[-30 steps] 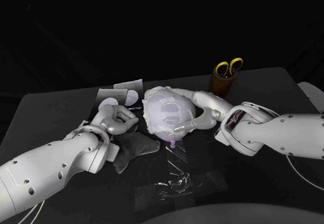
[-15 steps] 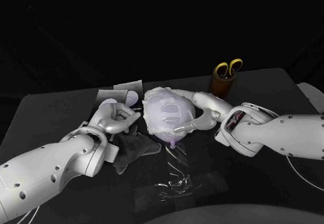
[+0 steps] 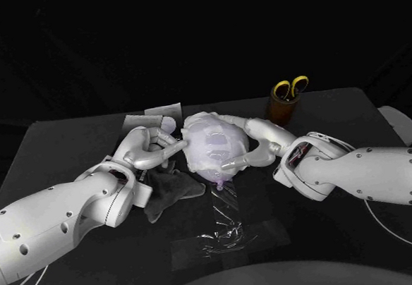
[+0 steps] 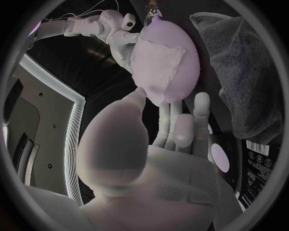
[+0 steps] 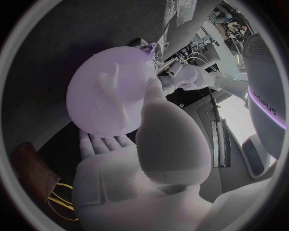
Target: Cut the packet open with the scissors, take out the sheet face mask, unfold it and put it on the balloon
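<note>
The pale purple balloon [image 3: 210, 150] stands at the table's middle with the white sheet mask [image 4: 158, 65] spread over its top. My right hand [image 3: 255, 143] holds the balloon from its right side, thumb [image 5: 158, 108] against it and fingers round the far side. My left hand [image 3: 148, 148] is at the balloon's left with its fingers [image 4: 180, 126] apart, their tips touching the balloon [image 4: 171, 57] and holding nothing. The yellow-handled scissors [image 3: 291, 88] stand in a brown cup [image 3: 284, 109] at the back right. The cut packet [image 3: 153, 114] lies behind my left hand.
A dark cloth [image 3: 168, 189] lies crumpled on the table under my left wrist. Clear tape lies stuck to the table in front of the balloon. A pale object [image 3: 401, 122] sits at the table's right edge.
My left hand has shifted a little away from me and closer to the balloon's left side. My right hand and the balloon have stayed where they were.
</note>
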`<state>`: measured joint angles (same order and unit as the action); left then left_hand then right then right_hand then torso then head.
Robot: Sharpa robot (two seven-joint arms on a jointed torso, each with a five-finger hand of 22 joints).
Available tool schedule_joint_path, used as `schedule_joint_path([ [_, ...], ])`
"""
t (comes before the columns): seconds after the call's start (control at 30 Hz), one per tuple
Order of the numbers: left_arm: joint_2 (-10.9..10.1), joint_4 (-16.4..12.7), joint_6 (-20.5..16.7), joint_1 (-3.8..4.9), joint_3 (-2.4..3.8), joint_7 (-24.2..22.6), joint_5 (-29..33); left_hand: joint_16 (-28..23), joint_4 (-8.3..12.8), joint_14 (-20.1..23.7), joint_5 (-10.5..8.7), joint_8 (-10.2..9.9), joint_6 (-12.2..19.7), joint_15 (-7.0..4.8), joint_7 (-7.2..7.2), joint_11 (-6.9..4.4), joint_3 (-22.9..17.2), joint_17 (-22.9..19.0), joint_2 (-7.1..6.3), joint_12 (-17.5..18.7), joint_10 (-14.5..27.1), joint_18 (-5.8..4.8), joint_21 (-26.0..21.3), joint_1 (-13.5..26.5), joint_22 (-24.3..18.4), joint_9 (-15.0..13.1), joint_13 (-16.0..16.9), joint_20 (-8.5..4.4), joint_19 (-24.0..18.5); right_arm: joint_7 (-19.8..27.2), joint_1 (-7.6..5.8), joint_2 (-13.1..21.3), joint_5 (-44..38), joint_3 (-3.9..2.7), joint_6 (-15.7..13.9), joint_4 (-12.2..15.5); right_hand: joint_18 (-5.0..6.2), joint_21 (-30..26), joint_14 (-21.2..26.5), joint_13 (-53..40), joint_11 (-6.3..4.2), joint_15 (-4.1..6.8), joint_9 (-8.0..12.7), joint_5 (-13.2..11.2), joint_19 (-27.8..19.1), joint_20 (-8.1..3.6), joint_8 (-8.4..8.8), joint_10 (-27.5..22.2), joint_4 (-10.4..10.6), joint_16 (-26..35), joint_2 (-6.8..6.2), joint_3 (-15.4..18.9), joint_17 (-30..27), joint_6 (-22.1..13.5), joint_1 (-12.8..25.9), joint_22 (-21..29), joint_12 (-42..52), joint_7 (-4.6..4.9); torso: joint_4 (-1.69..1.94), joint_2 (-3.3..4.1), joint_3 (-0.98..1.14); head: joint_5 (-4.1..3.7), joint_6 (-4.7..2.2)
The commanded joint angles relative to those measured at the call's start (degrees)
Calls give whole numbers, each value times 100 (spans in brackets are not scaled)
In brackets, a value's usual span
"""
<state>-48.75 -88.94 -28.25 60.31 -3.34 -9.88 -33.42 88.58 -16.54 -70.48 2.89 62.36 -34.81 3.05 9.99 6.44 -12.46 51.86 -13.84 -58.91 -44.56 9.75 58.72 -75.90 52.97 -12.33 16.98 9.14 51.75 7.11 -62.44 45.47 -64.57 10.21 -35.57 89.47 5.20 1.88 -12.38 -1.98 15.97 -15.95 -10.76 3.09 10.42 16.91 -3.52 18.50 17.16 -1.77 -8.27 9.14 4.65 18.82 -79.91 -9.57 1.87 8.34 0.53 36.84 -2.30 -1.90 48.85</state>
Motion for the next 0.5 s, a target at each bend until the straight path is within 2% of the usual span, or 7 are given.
schedule_joint_path([
  [0.03,59,29,116,3,8,109,-18,46,-8,-111,-14,45,-59,-1,-10,-11,171,164,38,-48,-58,20,111,8,119,-13,25,-13,131,-95,51,-14,-14,40,309,-2,-86,26,18,-8,18,-8,-10,-23,36,-6,-36,41,-9,2,39,-31,-6,44,0,2,16,896,0,5,-1,2,-4],
  [0.1,98,62,74,3,8,258,-77,123,-8,-440,-10,243,-167,-55,-80,-83,456,676,109,-268,-205,-60,445,-31,456,-87,117,-49,527,-95,51,-17,-13,40,310,-3,-86,26,18,-8,18,-8,-10,-23,36,-6,-36,41,-9,2,39,-31,-6,44,0,2,16,896,-1,6,-1,5,-4],
  [0.17,133,94,54,3,8,400,-140,168,-10,-741,-13,531,-245,-149,-188,-183,802,1157,252,-551,-320,-140,773,-120,786,-209,251,-129,899,-95,51,-20,-12,40,310,-3,-86,26,18,-8,18,-8,-10,-23,36,-6,-36,41,-9,2,39,-31,-6,44,0,2,16,896,-2,5,0,12,-3],
  [0.27,192,143,46,4,9,635,-256,184,-12,-953,-17,801,-282,-244,-290,-292,1148,1520,378,-825,-393,-198,995,-162,1013,-343,398,-211,1143,-94,52,-24,-10,40,311,-3,-86,26,18,-8,18,-8,-10,-23,36,-6,-36,41,-9,2,39,-31,-6,44,0,2,16,896,-3,4,2,15,2],
  [0.3,204,151,47,4,9,677,-282,184,-12,-953,-17,801,-282,-244,-290,-292,1148,1520,378,-825,-393,-198,995,-162,1013,-343,398,-211,1143,-94,52,-25,-10,40,311,-3,-86,26,18,-8,18,-8,-10,-23,36,-6,-36,41,-9,2,39,-31,-6,44,0,2,16,896,-3,4,2,15,2],
  [0.43,259,180,28,4,9,861,-399,188,-21,-1163,-20,1118,-381,-363,-429,-410,1505,1912,485,-1140,-505,-259,1216,-286,1250,-522,586,-308,1394,-94,52,-28,-9,40,310,-3,-86,26,18,-8,18,-8,-10,-23,36,-6,-36,41,-9,2,39,-31,-6,44,0,2,16,896,-1,4,1,16,5],
  [0.5,279,188,14,4,9,924,-447,184,-18,-1253,-16,1198,-428,-393,-466,-453,1577,2112,519,-1225,-548,-275,1270,-344,1311,-570,640,-332,1458,-94,52,-29,-8,40,310,-3,-86,26,18,-8,18,-8,-10,-23,36,-6,-36,41,-9,2,39,-31,-6,44,0,2,16,896,0,3,1,17,6],
])
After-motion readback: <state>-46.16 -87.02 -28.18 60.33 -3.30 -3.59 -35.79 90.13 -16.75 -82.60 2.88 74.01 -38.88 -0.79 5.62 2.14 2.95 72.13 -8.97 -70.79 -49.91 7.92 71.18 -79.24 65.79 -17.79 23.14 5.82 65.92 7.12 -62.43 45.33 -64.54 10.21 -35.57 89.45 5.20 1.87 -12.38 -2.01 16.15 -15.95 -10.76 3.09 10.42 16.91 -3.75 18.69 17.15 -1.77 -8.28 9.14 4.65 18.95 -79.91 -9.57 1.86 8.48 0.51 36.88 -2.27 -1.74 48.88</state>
